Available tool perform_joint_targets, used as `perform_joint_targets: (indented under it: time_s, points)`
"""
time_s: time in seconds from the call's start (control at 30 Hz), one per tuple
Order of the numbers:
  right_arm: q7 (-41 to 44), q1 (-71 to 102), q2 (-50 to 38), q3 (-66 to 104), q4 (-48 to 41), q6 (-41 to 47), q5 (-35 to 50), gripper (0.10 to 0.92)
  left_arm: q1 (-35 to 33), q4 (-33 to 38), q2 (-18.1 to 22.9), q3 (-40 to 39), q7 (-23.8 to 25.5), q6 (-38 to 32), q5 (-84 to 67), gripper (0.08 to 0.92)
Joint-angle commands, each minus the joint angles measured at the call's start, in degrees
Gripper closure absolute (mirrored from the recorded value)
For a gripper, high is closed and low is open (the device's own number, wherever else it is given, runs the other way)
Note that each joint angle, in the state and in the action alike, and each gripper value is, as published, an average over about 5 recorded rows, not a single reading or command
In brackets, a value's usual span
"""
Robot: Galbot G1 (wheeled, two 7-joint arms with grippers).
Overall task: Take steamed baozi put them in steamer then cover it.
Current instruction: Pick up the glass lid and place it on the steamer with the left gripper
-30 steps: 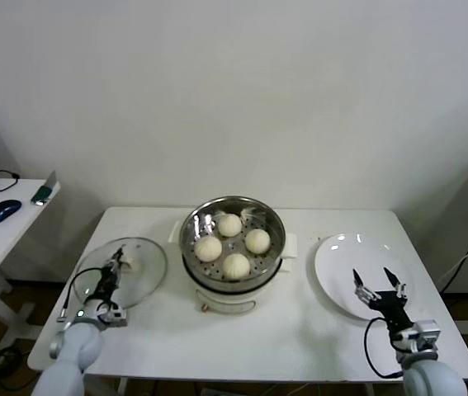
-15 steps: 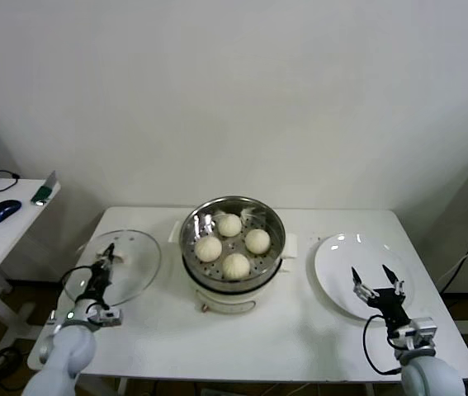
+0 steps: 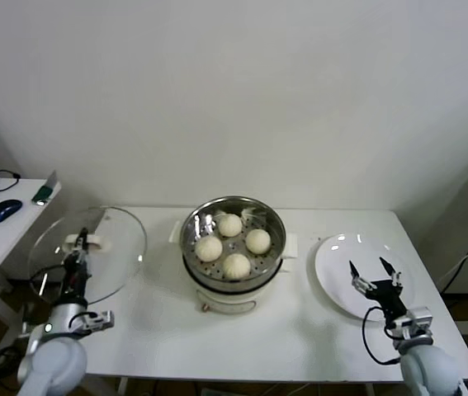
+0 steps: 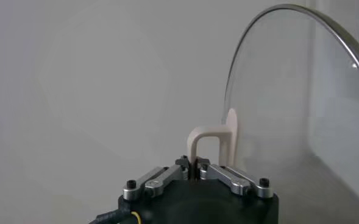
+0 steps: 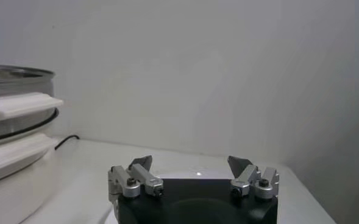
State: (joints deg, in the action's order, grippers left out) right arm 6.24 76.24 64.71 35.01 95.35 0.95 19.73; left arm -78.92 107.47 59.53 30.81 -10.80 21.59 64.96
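With the left claw (image 3: 78,247) clenched on the handle of the cover (image 3: 87,252), raised left of the steamer (image 3: 233,245), carry it level over the baozi (image 3: 234,243). Right claw (image 3: 375,278) hangs released over the plate (image 3: 338,289).

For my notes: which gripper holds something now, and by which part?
The left gripper holds the glass lid by its cream handle. The right gripper holds nothing.

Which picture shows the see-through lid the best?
The head view: the whole cover shows, lifted by the left pincer. The left wrist view shows only its handle and part of the rim. The right wrist view doesn't show it.
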Motion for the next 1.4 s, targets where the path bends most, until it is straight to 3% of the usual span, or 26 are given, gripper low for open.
perform_joint_targets:
  time_s: [0.03,0.23,0.43,0.57,0.93,1.4]
  points:
    - [-0.09,-4.28,-2.45,-3.2,-2.04,0.29,-0.46,0.203,1.81,18.87,-11.11,-8.64,9.0,19.44,-3.27,0.858]
    - [-0.06,-6.77,-2.27,-5.41,-3.71,0.18,-1.45,0.203,17.32,17.79,-8.41,-26.45,17.13,23.36,2.81,0.858]
    - [0.25,-7.24,-2.33,-5.25,-4.8,-0.24,-1.81,0.203,26.86,11.74,-0.41,-36.5,23.98,23.41,9.52,0.858]
    - [0.51,-6.87,-2.35,-4.44,-5.17,-0.61,-2.13,0.203,30.86,6.74,4.74,-41.31,25.74,23.41,12.39,0.858]
    - [1.02,-4.7,-1.45,-1.64,-5.36,-1.53,-3.72,0.203,33.34,-4.85,16.7,-42.79,25.66,23.41,14.55,0.858]
    - [1.61,-3.43,-0.64,0.34,-5.89,-2.41,-4.72,0.203,33.89,-8.72,19.21,-45.35,25.4,23.41,14.93,0.858]
